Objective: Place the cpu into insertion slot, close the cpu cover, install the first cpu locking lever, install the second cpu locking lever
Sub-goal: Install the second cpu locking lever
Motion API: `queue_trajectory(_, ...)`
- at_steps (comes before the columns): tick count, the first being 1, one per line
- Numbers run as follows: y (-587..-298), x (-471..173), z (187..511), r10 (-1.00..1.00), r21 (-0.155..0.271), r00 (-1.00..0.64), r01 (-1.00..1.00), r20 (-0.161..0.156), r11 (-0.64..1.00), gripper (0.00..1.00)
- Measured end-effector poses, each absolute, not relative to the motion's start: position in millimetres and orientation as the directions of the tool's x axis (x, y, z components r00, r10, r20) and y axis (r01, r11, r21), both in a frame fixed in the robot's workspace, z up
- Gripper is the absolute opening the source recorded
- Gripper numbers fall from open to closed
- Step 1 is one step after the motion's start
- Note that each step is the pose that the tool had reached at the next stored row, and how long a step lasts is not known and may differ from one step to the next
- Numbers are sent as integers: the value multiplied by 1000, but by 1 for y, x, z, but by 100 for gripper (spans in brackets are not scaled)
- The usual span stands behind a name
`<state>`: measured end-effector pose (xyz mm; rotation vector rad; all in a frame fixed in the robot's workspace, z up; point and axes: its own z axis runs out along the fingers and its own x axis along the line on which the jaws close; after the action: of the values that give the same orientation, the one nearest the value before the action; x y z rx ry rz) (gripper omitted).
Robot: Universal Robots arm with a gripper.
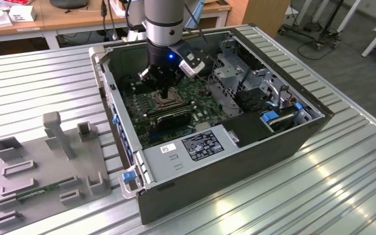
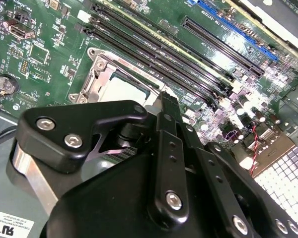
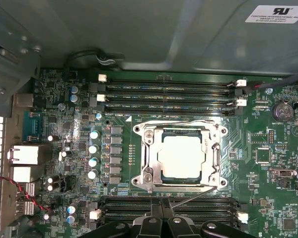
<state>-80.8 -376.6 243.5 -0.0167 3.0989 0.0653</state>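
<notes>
The cpu (image 3: 181, 156), a silvery-tan square, lies flat in the insertion slot (image 3: 139, 130) on the green board. The cpu cover (image 3: 148, 153), a silver frame, lies down around it. A thin silver locking lever (image 3: 191, 197) slants away from the socket's edge, beside the memory slots. My gripper (image 3: 161, 214) is shut, its black fingertips together at that edge and close to the lever's end. In the second wrist view the fingers (image 2: 170, 106) reach down next to the cpu (image 2: 121, 87). In the exterior view the gripper (image 1: 169, 94) hangs just over the socket (image 1: 164, 101) inside the open case.
Long black memory slots (image 3: 169, 91) flank the socket on two sides. A dark block (image 1: 173, 117) sits near the socket, and a metal drive cage (image 1: 230, 73) rises at the exterior view's right. The case walls (image 1: 109, 98) enclose the board. A grey fixture (image 1: 51, 161) stands on the table at the exterior view's left.
</notes>
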Motion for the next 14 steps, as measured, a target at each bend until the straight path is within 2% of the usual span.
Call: queue_trajectory(14,-376,-81,232,-10,42,-999,-12,-42,999,11)
